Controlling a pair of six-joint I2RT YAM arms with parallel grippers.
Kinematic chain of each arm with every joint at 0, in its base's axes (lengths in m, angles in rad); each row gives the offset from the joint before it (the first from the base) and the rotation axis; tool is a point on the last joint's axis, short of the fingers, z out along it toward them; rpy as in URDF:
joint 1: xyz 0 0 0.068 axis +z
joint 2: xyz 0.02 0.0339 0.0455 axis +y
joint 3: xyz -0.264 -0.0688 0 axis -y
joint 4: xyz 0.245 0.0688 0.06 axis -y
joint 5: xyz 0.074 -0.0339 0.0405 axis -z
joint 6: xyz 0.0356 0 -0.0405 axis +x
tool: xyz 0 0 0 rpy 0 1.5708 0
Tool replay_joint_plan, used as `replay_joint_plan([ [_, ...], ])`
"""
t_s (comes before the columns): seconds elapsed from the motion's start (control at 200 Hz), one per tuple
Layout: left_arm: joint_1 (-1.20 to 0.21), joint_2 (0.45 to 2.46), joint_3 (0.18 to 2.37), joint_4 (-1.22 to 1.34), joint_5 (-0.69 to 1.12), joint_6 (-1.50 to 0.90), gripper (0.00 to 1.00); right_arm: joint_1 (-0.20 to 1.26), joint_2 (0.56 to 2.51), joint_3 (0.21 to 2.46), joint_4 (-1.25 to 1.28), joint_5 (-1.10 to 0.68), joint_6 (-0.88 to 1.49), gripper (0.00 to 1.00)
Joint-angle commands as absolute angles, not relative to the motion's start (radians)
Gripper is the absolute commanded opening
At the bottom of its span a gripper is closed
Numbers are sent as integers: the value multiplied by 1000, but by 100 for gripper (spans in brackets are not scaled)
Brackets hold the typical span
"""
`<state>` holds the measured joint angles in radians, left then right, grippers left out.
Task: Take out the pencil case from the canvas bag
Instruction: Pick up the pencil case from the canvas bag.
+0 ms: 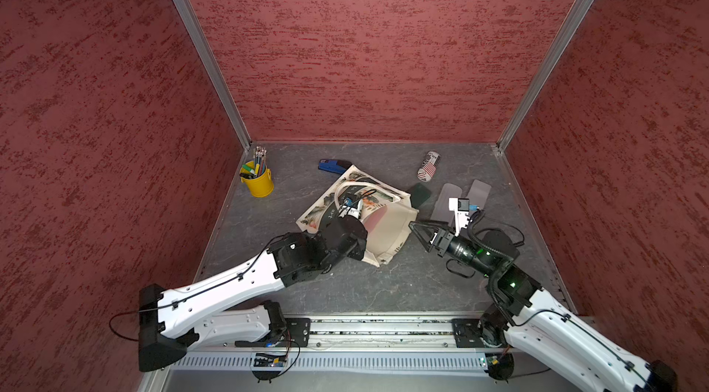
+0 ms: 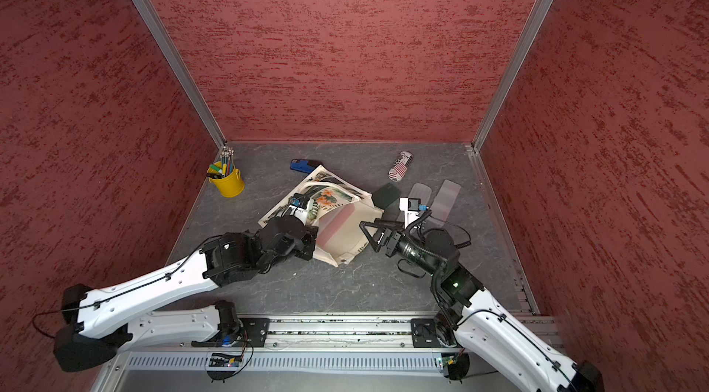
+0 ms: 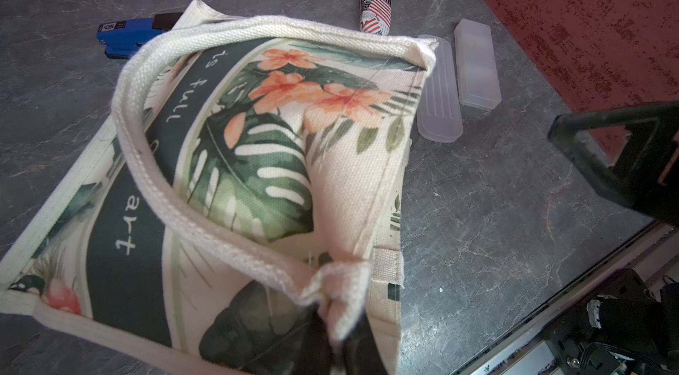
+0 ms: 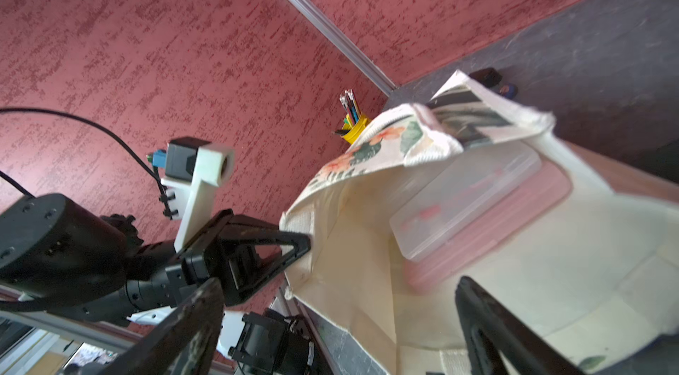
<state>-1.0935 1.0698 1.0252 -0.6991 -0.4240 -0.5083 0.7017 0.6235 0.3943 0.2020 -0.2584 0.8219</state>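
**Left gripper pinching the bag rim, right gripper gaping beside it**

Clamped tight on the cream rim of the canvas bag, the left gripper is holding that edge up, and the mouth is standing open at the centre of both top views. Its partner is hovering right at the opening, jaws spread wide, gripping nothing. Inside the bag the pencil case, pink with a clear lid, is lying centre right in the right wrist view.
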Motion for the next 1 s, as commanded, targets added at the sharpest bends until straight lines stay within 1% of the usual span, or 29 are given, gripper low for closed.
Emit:
replay_joint_plan([
  [0.0,-1100,1080,1053,-600,-410,-507,0,776,641,364,256,-151,806,99],
  [0.15,-1108,1096,1050,-608,-405,-506,0,910,708,361,263,-31,755,99],
  [0.215,-1109,1091,1045,-604,-404,-503,0,936,751,349,284,-16,757,99],
  [0.511,-1109,1074,1060,-618,-377,-488,0,988,962,273,443,30,843,99],
  [0.781,-1115,1075,1055,-601,-344,-488,0,998,1075,330,428,70,786,99],
  [0.992,-1121,1081,1067,-598,-332,-483,0,998,1210,362,462,49,765,99],
])
